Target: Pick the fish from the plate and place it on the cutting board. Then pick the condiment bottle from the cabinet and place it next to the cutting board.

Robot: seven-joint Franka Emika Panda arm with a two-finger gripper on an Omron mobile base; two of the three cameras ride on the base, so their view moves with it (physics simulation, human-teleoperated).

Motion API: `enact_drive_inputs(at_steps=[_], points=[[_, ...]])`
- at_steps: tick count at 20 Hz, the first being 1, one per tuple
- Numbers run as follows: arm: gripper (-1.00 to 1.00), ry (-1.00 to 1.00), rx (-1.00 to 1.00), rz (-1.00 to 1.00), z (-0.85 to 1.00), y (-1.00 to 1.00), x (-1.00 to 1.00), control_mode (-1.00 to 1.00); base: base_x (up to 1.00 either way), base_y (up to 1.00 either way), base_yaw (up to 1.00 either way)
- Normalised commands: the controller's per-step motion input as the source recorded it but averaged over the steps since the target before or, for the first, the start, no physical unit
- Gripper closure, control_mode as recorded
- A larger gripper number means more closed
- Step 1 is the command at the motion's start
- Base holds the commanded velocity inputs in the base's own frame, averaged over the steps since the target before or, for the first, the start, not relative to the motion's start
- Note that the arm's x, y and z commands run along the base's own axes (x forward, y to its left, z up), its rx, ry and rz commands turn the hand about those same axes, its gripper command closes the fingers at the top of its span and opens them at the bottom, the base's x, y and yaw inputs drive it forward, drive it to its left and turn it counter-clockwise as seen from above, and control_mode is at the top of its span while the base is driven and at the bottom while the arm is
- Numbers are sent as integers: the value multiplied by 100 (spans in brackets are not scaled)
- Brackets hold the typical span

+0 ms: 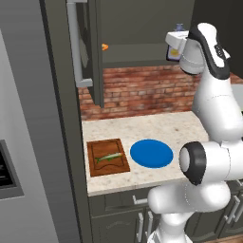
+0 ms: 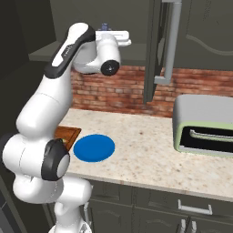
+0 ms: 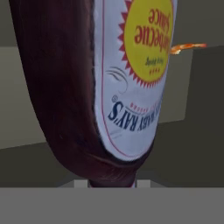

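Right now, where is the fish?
In the left base view the fish lies on the cutting board, left of the blue plate.

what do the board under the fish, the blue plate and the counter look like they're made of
Rectangular reddish-brown cutting board: looks like wood, matte, faint grain and a darker edge groove. Flat round bright blue plate: smooth, uniform colour, possibly glazed ceramic or plastic; can't tell which. Pale speckled counter: looks like polished stone, granite-like flecks.
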Motion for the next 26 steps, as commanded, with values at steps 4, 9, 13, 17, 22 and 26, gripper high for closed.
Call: enact_drive_inputs(at_steps=[4,9,13,17,22,26], points=[[100,0,0,0,11,0,-36,-100,0,0,0],[100,0,0,0,6,0,-41,-100,0,0,0],[100,0,0,0,1,0,-46,-100,0,0,0],[100,0,0,0,0,0,-46,-100,0,0,0],[100,0,0,0,0,0,-45,-100,0,0,0],[100,0,0,0,0,0,-45,-100,0,0,0]])
